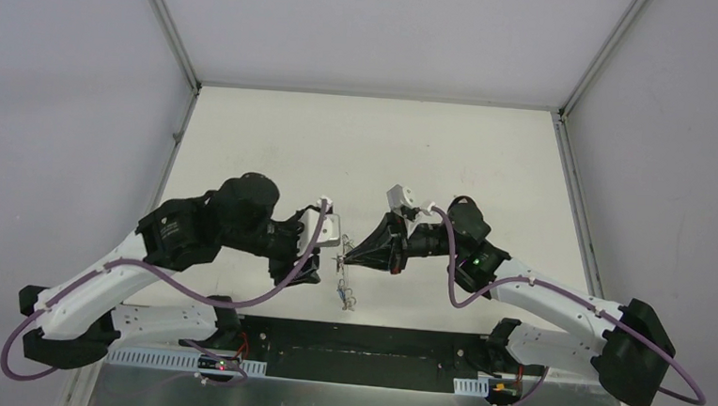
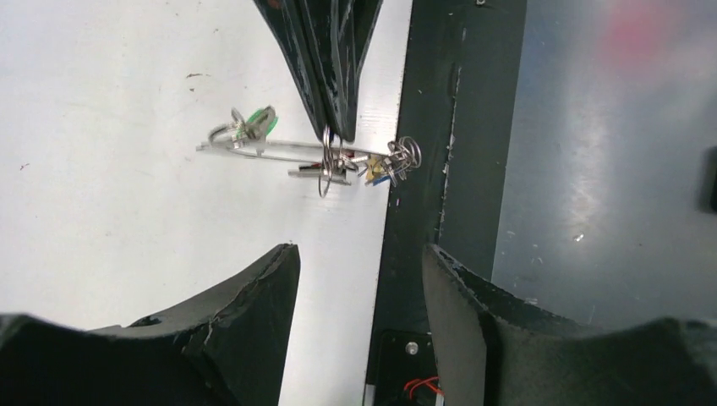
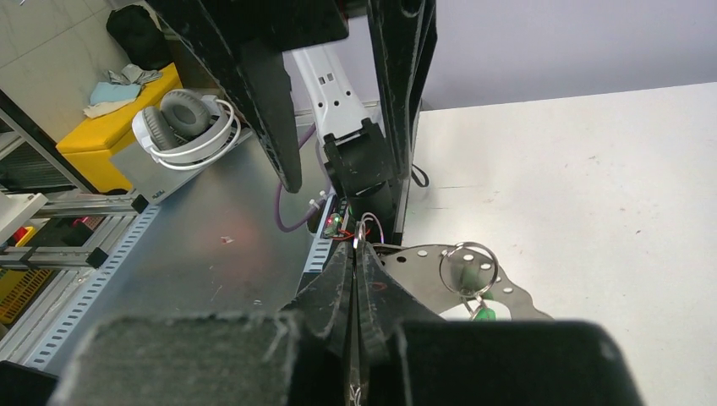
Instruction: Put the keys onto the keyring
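Right gripper (image 2: pixel 332 127) clamped on the keyring (image 2: pixel 270 148), left gripper (image 2: pixel 359 258) half open and empty

The flat metal keyring hangs from the right fingertips over the white table (image 2: pixel 101 211), close to the black strip (image 2: pixel 423 211) at its near edge. A green-headed key (image 2: pixel 260 123) sits at one end and a bunch of metal keys (image 2: pixel 382 167) with small split rings at the other. No loose key shows on the table, so the threading looks nearly finished. Next, the left gripper probably needs to move in to the keyring at the right fingertips while the right arm holds still
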`<state>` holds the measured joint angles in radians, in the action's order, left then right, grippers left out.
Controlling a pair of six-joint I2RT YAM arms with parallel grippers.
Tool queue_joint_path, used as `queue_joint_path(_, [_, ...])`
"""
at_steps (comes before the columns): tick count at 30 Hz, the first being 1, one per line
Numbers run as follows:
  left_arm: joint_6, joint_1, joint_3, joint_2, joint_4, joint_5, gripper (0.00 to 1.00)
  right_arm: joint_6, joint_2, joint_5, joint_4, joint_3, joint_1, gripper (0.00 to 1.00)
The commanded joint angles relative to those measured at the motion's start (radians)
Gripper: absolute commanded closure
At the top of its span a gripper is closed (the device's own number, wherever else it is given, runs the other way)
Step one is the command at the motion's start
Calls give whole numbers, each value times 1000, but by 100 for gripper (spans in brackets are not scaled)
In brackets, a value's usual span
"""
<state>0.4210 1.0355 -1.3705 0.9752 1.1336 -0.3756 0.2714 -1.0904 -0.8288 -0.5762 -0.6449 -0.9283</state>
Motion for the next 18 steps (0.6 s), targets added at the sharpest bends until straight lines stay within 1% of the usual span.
queue_joint_path(1, [-27,8,225,-175,-403,15,44,-17,33,-4,-34,-17,-6,100])
queue_joint_path(4, [8,8,376,-290,-586,17,45,-17,37,-3,-32,-19,-7,100])
queue_joint_path(7, [41,8,475,-367,-704,16,47,-15,40,1,-28,-19,-6,100])
queue_joint_path(13, [57,8,527,-389,-731,1,55,-14,43,6,-24,-19,-6,100])
queue_joint_path(18, [67,8,530,-374,-727,-28,71,-12,46,9,-24,-22,-6,100])
